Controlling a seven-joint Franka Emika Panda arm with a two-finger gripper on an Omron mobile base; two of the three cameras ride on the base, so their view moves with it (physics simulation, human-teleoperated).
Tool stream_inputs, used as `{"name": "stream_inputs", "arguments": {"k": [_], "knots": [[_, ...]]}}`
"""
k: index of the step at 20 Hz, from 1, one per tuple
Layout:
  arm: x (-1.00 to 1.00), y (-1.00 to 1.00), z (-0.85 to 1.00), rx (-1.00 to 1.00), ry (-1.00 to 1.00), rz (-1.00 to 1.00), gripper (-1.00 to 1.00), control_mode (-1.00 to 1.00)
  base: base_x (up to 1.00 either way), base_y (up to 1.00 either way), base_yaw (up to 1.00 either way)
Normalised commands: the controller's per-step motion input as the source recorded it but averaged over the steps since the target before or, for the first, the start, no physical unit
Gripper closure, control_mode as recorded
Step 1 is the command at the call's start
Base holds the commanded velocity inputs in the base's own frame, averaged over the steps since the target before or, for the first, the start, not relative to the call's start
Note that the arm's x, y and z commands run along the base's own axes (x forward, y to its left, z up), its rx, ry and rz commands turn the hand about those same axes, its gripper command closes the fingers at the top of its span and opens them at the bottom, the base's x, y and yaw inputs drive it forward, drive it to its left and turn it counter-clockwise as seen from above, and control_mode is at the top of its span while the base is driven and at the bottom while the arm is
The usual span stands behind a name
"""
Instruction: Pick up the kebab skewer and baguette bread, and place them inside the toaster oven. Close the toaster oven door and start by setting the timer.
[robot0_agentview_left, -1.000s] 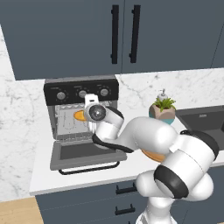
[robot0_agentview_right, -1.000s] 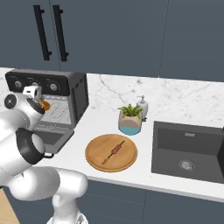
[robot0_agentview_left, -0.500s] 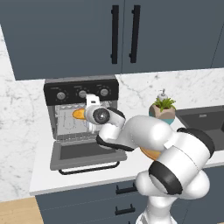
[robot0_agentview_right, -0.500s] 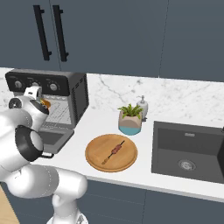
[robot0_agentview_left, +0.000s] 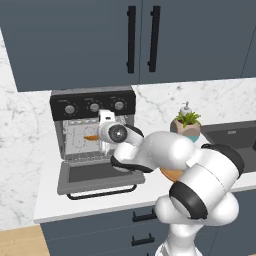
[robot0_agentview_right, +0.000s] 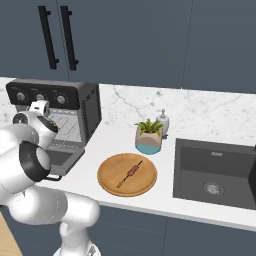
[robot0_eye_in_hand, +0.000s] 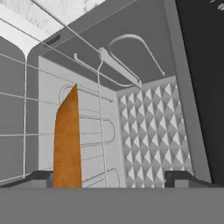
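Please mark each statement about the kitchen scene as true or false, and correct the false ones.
1. The golden-orange baguette bread is inside the boxy grey toaster oven. True.
2. The thin kebab skewer lies in the sink. False: it lies on the round wooden plate.
3. The grey drop-down toaster oven door is closed. False: it hangs open.
4. The two-finger gripper is open at the oven's mouth. True.
5. A potted plant stands behind the plate. True.

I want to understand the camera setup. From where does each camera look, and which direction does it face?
Left base view: behind the arm's left, facing the toaster oven; arm at lower right.
Right base view: behind its right, facing counter, kebab skewer and sink; arm at lower left.
Hand view: on the hand, facing into the oven at the baguette bread; open gripper.
Both base views share the oven.
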Motion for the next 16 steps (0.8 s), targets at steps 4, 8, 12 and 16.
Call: {"name": "stream_inputs", "arguments": {"k": [4, 8, 12, 16], "knots": [[-0.04, -0.11, 0.1, 0.0, 0.0, 0.0, -1.0, -1.0, 0.0, 0.0, 0.0], [-0.11, -0.09, 0.26, 0.0, 0.02, 0.0, -1.0, -1.0, 0.0, 0.0, 0.0], [-0.51, -0.05, 0.2, 0.0, 0.0, 0.0, -1.0, -1.0, 0.0, 0.0, 0.0], [-0.59, -0.05, 0.2, 0.0, 0.0, -0.01, -1.0, -1.0, 0.0, 0.0, 0.0]]}}
